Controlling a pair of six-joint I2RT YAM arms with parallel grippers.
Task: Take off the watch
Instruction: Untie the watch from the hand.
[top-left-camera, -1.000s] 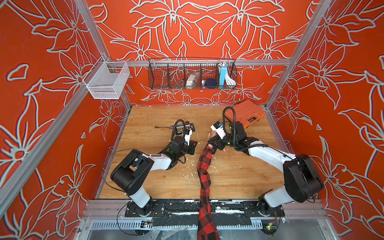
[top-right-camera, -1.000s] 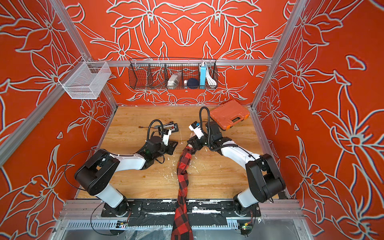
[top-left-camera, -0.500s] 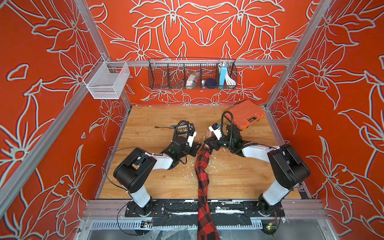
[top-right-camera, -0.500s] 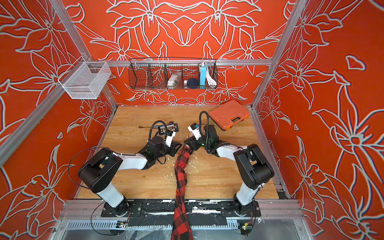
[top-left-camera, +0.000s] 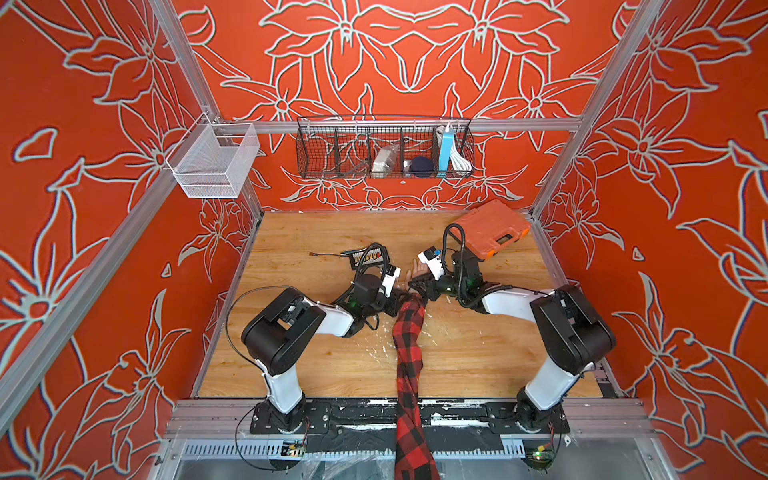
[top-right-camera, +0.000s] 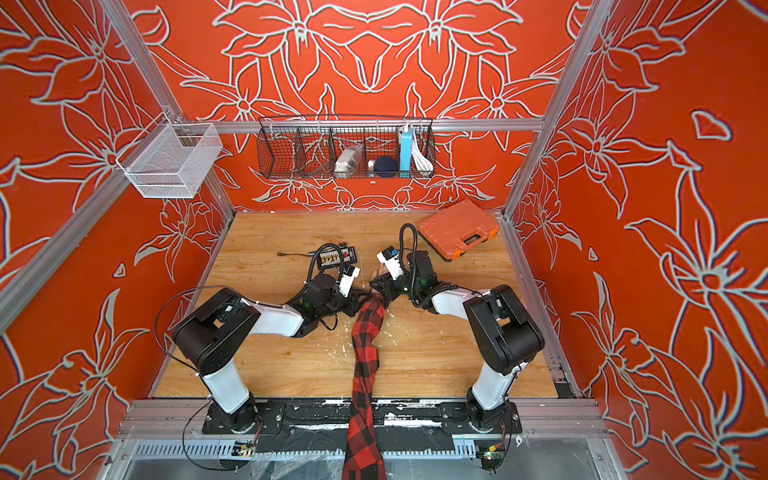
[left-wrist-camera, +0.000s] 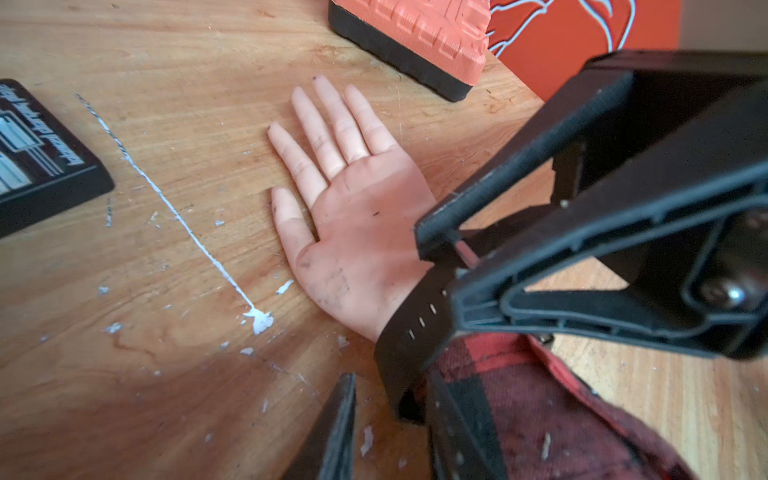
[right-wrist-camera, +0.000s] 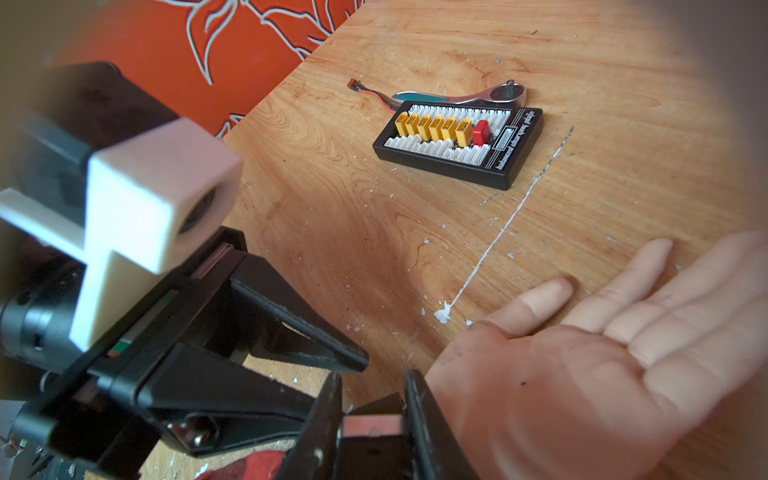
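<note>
Wood tabletop (top-left-camera: 478, 353), orange floral walls (top-left-camera: 374, 62). Palm-up hand (left-wrist-camera: 357, 232) in plaid sleeve (left-wrist-camera: 540, 395) lies mid-table. On its wrist: watch (left-wrist-camera: 415, 324), black strap wrapped round, loose end sticking out. R gripper (left-wrist-camera: 436, 268) pinched tight on strap nr palm. L gripper (left-wrist-camera: 390, 378) jaws partly apart, astride loose end, not clamping.
</note>
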